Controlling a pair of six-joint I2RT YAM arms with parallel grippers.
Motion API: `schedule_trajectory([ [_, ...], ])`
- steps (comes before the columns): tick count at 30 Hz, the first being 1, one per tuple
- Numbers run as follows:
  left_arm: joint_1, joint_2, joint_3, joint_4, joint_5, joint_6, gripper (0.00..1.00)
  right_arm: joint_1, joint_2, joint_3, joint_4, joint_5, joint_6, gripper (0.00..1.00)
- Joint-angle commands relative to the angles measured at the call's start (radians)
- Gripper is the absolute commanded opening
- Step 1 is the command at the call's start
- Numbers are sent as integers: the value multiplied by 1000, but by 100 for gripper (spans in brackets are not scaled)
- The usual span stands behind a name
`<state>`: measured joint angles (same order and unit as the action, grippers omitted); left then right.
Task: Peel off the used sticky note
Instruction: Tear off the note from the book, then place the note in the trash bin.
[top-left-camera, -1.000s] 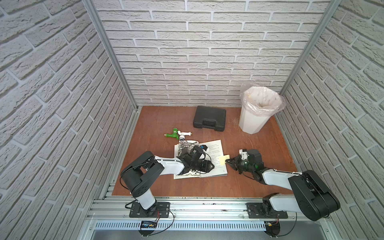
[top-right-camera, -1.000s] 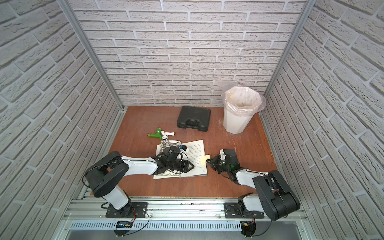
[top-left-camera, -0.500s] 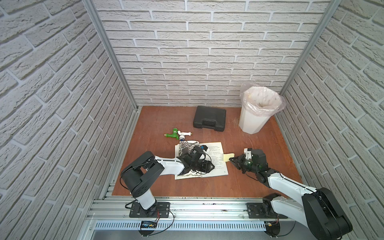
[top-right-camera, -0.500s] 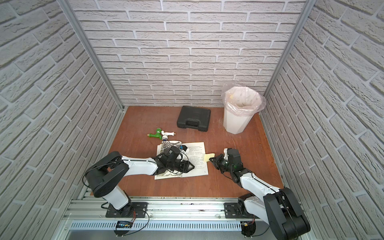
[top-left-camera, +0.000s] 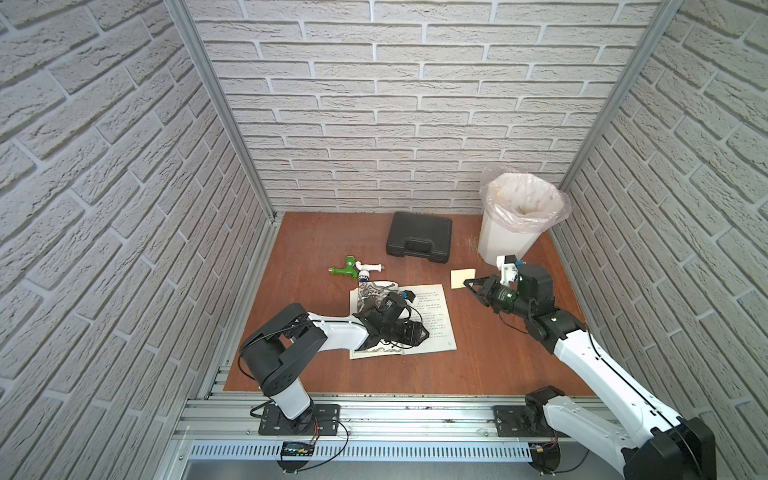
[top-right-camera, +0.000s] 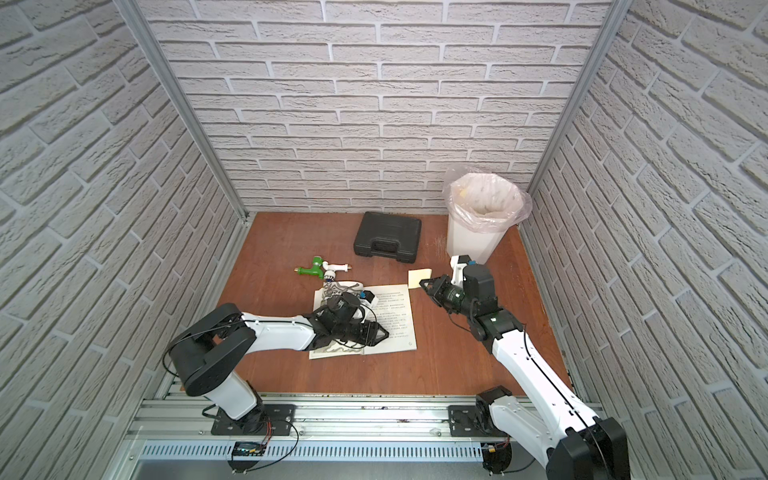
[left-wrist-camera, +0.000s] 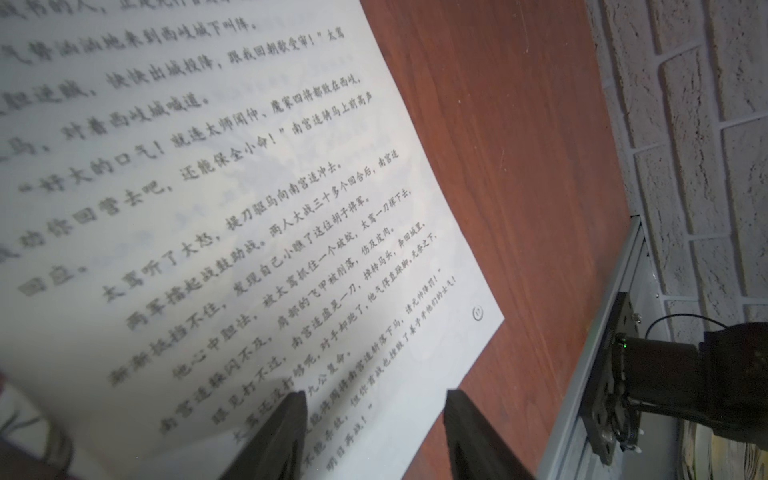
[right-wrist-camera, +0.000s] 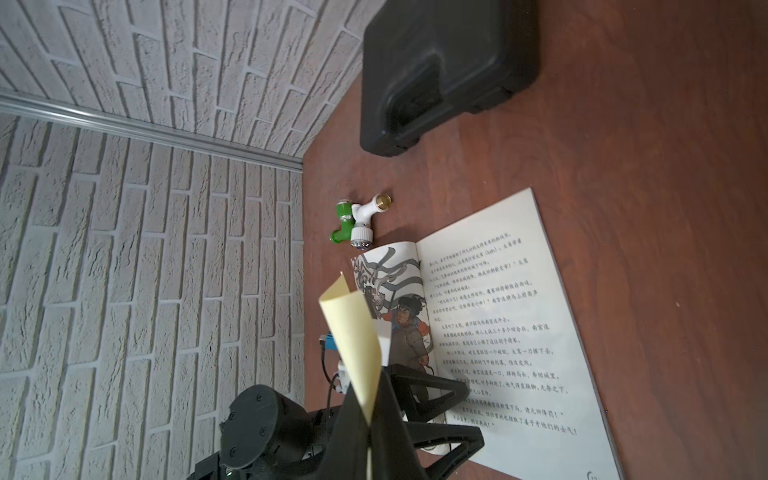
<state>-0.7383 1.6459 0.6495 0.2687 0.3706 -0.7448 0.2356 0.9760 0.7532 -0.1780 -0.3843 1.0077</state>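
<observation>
- Black against the near part of the wooden table (top-left-camera: 478, 365), the left gripper (left-wrist-camera: 374, 415) lay low across the open book (top-left-camera: 434, 318). Its jaws stood apart over the printed page with nothing between them, and it looked to be pinning the book flat.
- Beyond it and to the right, the right gripper (right-wrist-camera: 369, 428) had its jaws pinched tight on one edge of the sticky note (right-wrist-camera: 353, 332).
- That pale yellow note was already clear of the page. In both top views it hung in the air just past the book's far right corner, over bare wood, with nothing else touching it. In the right wrist view its free end curled over on itself.
- By its look the note would handle as thin, limp and almost weightless paper. It was likely to flutter on a quick move, and its gummed strip might cling to a finger pad on release. A narrow pinch along one edge seemed enough. Whether the held edge was the gummed one could not be told.
- Farther back, a green and white tap (top-left-camera: 353, 268) lay just beside the book's far edge.
- A black case (top-left-camera: 419, 237) sat behind that, well apart from the note.
- A lined bin (top-left-camera: 498, 245) stood in the far right corner, near the right gripper and the likeliest place for the note.
</observation>
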Motion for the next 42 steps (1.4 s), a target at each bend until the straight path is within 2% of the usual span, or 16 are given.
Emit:
schedule_trajectory([
  [1,10,-26,-4,-54,2,2,59,-19,-2,118,-129,46,-129,3],
  [8,32,-76,-4,-63,7,5,61,-137,92,406,-223,62,-233,3],
  [15,59,-133,-24,-67,11,6,63,-324,246,602,-172,-46,-168,3],
  [23,84,-179,-51,-65,13,5,63,-433,449,836,-232,-38,-170,3],
  [29,110,-216,-81,-65,9,4,63,-469,592,998,-354,-3,-229,8],
  [36,146,-281,-122,-83,-1,1,63,-471,695,1123,-486,41,-308,24],
  [42,181,-348,-164,-102,-8,0,63,-475,726,1173,-541,56,-346,51],
])
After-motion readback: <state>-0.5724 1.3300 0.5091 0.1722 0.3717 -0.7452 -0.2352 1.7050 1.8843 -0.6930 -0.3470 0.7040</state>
